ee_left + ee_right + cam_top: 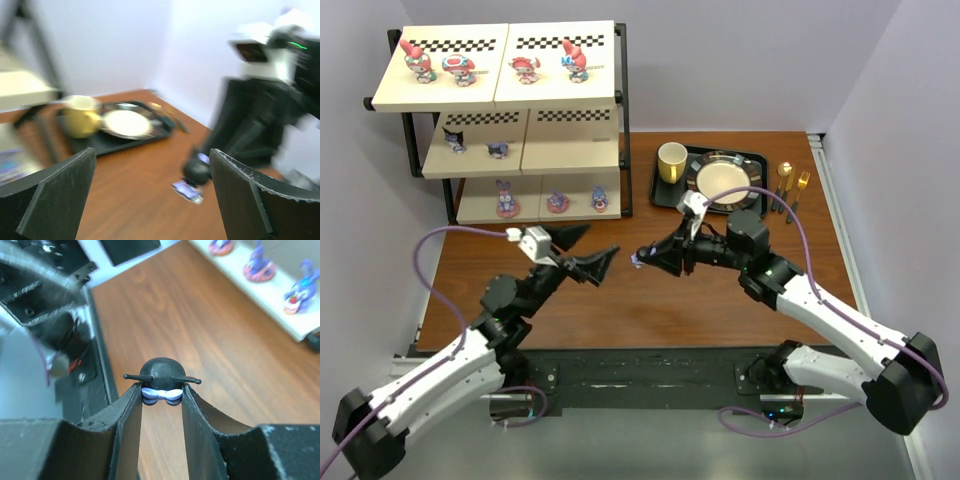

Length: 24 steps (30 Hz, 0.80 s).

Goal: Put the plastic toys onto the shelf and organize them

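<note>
Above the tabletop, the left pincer gapes wide, empty. Facing it, the right pincer clamps a dark navy toy. Farther back, other toys stand on the shelf, across all three tiers.

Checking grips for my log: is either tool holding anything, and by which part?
The right tool pinches a dark navy figurine by the blue-white bow on its head, with the lower part poking out past the tips. The left tool is open and empty.
</note>
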Each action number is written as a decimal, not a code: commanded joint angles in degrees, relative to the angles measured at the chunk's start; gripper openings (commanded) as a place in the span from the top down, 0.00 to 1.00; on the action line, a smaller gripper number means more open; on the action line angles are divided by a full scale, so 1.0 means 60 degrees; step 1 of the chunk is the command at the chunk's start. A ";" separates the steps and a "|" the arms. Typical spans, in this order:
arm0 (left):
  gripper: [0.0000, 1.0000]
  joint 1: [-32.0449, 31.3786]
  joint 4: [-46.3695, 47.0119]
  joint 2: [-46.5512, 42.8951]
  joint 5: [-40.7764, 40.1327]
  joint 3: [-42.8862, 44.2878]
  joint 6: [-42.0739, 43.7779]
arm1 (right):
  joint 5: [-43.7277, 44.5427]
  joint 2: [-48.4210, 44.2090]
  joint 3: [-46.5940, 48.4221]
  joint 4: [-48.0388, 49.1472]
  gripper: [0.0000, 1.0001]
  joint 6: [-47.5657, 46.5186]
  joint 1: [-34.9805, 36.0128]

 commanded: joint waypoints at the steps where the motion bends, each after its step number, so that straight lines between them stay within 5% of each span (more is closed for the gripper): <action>1: 0.00 -0.0031 -0.5203 -0.0874 -0.4777 0.1992 0.0412 | 0.3557 0.0735 0.1713 -0.0872 1.00 -0.0083 0.1188; 6: 0.00 -0.0031 -0.9135 -0.1181 -0.8274 0.3594 0.0030 | 0.7214 0.2377 0.4042 -0.1897 1.00 -0.0216 0.2407; 9: 0.00 -0.0031 -0.9960 -0.1750 -0.9451 0.3727 0.0044 | 0.8274 0.3768 0.5725 -0.2540 1.00 -0.0084 0.2803; 13: 0.00 -0.0031 -1.0212 -0.2616 -1.0055 0.3244 0.0102 | 1.0527 0.5570 0.7967 -0.3216 1.00 -0.0479 0.3418; 24: 0.00 0.0101 -0.9773 -0.3321 -1.0540 0.2863 0.0586 | 1.3213 0.9773 1.3900 -0.5134 1.00 -0.0494 0.3551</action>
